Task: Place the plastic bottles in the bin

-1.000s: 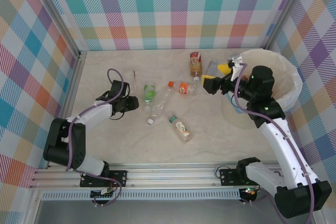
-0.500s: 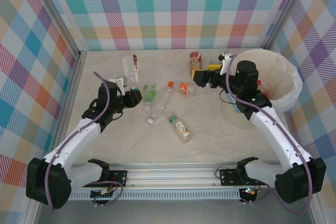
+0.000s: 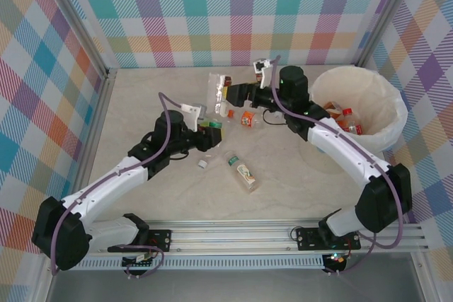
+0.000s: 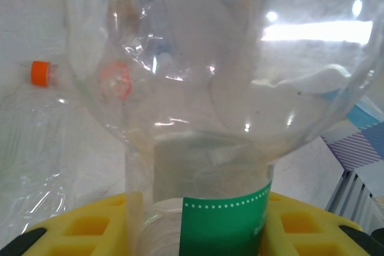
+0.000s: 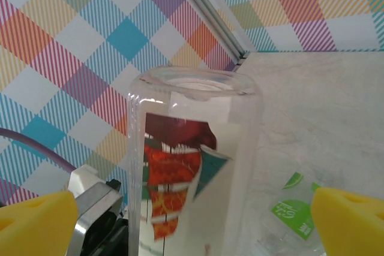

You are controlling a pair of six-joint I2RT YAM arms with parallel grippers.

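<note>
**Bottle sorting, seen from above and from both wrists.** On the pale table (image 3: pixel 141 97) the left gripper (image 3: pixel 211 131) (image 4: pixel 204 232) reaches to the middle and is clamped on a clear bottle (image 3: pixel 216 91) (image 4: pixel 210 118). In the left wrist view we see its yellow pads (image 4: pixel 84 226) pressing either side of the bottle's green label edge, with the wide clear body rising above them.

In the right wrist view the clear bottle (image 5: pixel 192 166) stands upright and carries a red and green label. We take it for the same bottle, though we cannot be sure.

The right gripper (image 3: pixel 228 94) (image 5: pixel 192 226) sits just beside this bottle. Its jaws stand wide, with the yellow fingertips (image 5: pixel 36 223) on either side of the bottle and apart from it.

Loose on the table we note:
- an orange-label bottle (image 3: pixel 248 118) just beside the right gripper;
- a tan-label bottle (image 3: pixel 243 172) nearer the arm bases;
- a white cap (image 3: pixel 203 164) between the tan-label bottle and the left arm;
- a crumpled bottle (image 4: pixel 30 148), at the left of the left wrist view.

The bin (image 3: pixel 396 107), lined in white, stands at the far right of the table, well apart from the clear bottle. It already holds several binned bottles (image 3: pixel 347 119) with red and orange labels.
</note>
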